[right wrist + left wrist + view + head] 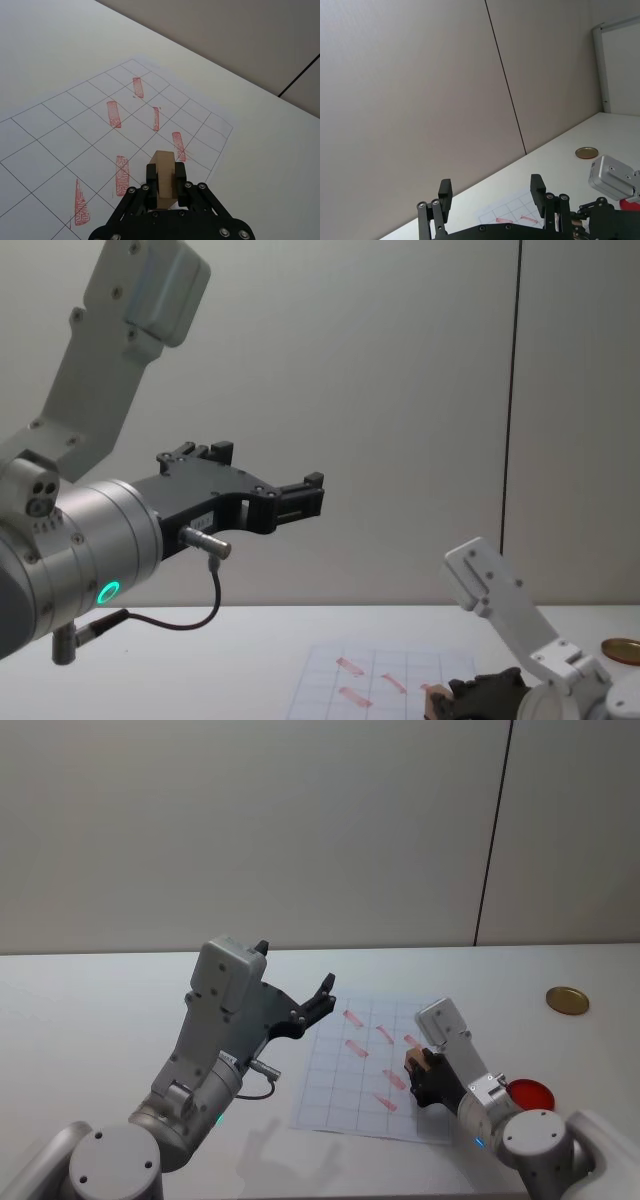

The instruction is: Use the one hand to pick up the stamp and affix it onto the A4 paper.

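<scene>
Right gripper (420,1075), lower right of the head view: jaws pinch the wooden stamp (163,167), held upright over the right part of the gridded A4 paper (340,1095), among red marks (113,113). The stamp's base possibly touches the sheet; this cannot be told. Left gripper (491,186), raised centre-left: jaws spread, empty.

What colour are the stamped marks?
Red-pink marks on the A4 paper, clearest in the right wrist view.

The right hand (165,171) grips the wooden stamp (162,160) over the A4 paper (75,115) (gridded, red-marked).
</scene>
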`<move>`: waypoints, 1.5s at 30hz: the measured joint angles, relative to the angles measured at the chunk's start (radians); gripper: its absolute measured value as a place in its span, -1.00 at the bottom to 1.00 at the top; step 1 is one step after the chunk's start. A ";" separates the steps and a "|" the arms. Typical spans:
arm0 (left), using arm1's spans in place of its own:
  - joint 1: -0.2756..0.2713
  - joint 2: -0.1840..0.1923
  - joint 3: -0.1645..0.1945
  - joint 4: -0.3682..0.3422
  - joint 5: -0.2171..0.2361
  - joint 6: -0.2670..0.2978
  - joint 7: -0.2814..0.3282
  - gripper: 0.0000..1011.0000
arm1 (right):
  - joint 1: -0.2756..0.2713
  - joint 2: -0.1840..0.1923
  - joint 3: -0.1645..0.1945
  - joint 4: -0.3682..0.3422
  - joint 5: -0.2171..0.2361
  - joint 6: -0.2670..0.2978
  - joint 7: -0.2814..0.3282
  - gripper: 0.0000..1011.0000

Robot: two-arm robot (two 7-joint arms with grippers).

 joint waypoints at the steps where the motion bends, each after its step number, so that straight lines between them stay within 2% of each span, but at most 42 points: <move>1: 0.000 0.000 0.000 0.000 0.000 0.000 0.000 0.96 | 0.000 0.000 -0.001 0.000 -0.001 0.000 0.000 -0.61; 14: 0.000 0.000 0.000 0.000 0.000 0.000 0.000 0.96 | -0.006 0.000 -0.010 -0.002 -0.019 0.000 0.002 -0.61; 25: 0.000 0.000 0.000 0.000 0.000 0.000 0.000 0.96 | -0.016 0.003 -0.006 -0.023 -0.010 0.000 0.002 -0.61; 38: 0.000 0.000 0.000 0.000 0.000 0.000 0.000 0.96 | -0.065 0.025 0.021 -0.150 0.053 0.002 -0.009 -0.61; 45: 0.000 0.000 0.000 0.000 0.000 0.000 0.000 0.96 | -0.092 0.039 0.038 -0.259 0.089 -0.001 -0.016 -0.61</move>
